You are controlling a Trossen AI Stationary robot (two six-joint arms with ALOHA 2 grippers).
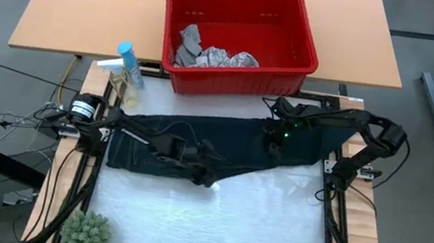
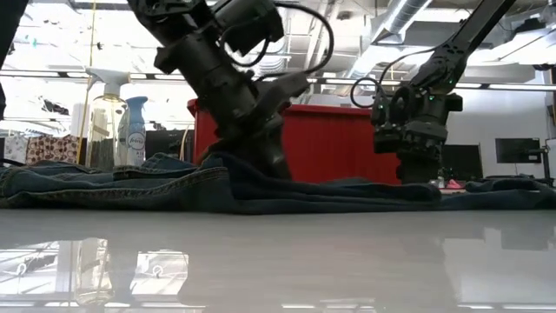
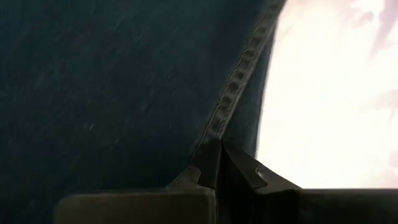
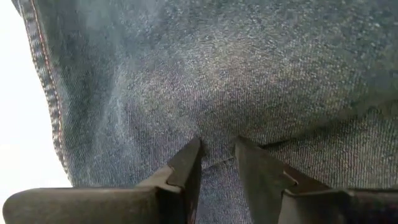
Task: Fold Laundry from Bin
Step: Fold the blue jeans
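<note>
The trousers (image 1: pixel 197 140) lie across the middle of the counter (image 1: pixel 210 224), folded in half lengthwise. The left tool (image 1: pixel 207 176) is pressed together, pinching their lower seam edge; the right tool (image 1: pixel 276 141) presses on the denim, fingers slightly parted. Grey and white cloths (image 1: pixel 210 52) wait in the bin (image 1: pixel 299 30), upper centre: most remains.
</note>
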